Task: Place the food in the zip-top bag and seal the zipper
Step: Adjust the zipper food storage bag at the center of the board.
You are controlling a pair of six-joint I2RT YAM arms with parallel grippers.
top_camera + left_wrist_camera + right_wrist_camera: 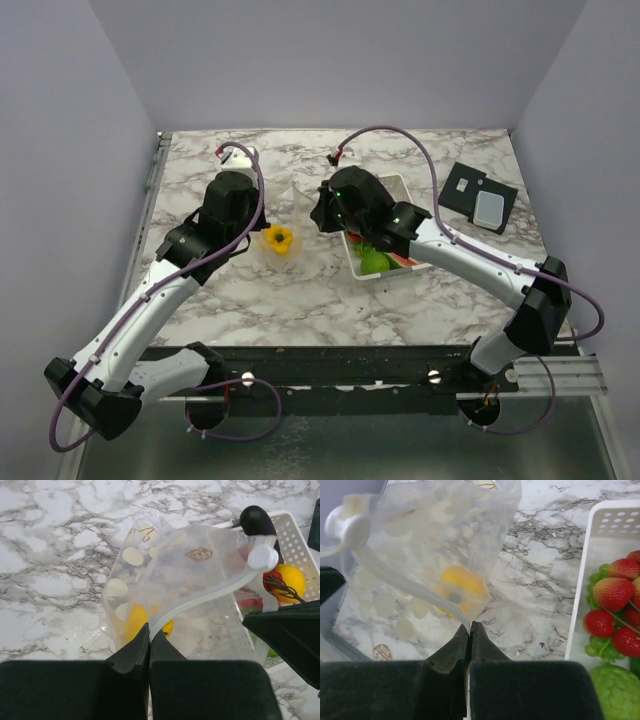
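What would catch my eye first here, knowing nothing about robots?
Most likely the clear zip-top bag over the middle of the marble table, pinched on one side by the left gripper and on the other by the right gripper, with a yellow food piece showing through it. Next comes the white basket just to the bag's right, holding red strawberries and green pieces.

The basket (408, 188) stands on the table (250, 295), right of its middle; strawberries (612, 592) lie in it on top of grapes (594, 645); just left of the basket is the zip-top bag (292, 220), with one toy fruit (279, 239) inside; the left gripper (149, 630) pinches the bag's edge farther from the basket, the right gripper (470, 627) the nearer one; a flat card (478, 197) lies well right of the basket.
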